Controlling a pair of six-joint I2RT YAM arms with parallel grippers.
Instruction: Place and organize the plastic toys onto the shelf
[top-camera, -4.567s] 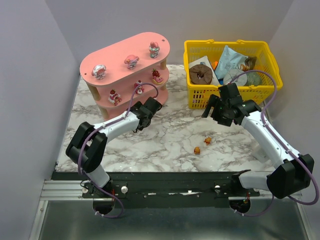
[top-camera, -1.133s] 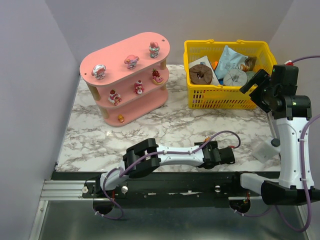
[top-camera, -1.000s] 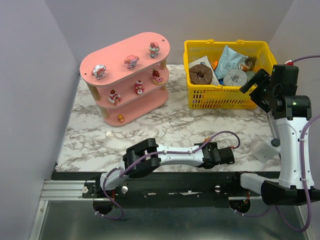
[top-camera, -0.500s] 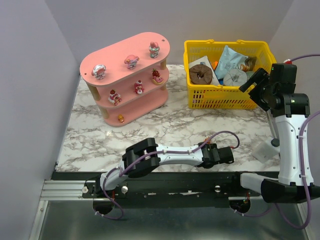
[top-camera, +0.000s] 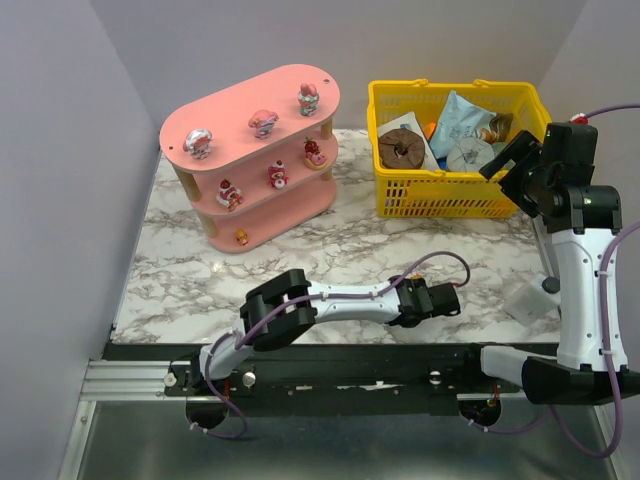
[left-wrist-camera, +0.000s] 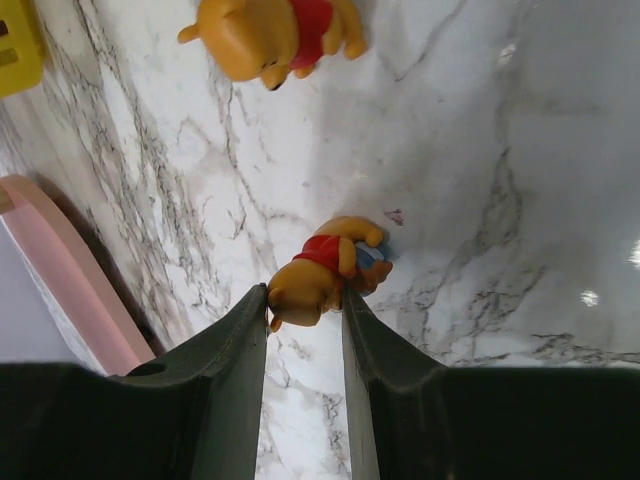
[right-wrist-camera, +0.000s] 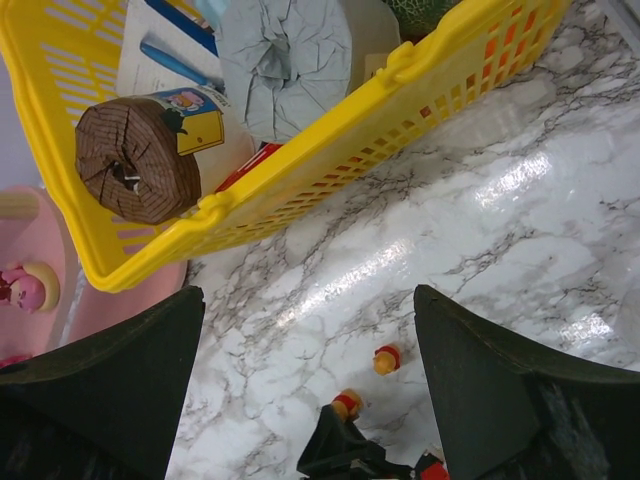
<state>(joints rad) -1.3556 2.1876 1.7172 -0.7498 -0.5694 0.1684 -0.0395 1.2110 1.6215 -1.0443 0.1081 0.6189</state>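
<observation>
Now the left gripper (left-wrist-camera: 303, 292) has its jaws clamped on the orange bear toy (left-wrist-camera: 325, 272) between them, so next comes lifting it toward the shelf (top-camera: 230, 120); the right gripper (right-wrist-camera: 305, 310) gapes empty.

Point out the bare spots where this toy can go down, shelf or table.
Shelf: the bottom tier looks mostly bare right of its lone orange toy; top and middle tiers each carry three toys, gaps between. Table: wide bare marble between shelf, yellow basket and left gripper. Crowded: the basket, and around the left gripper, shut on a bear toy.
</observation>
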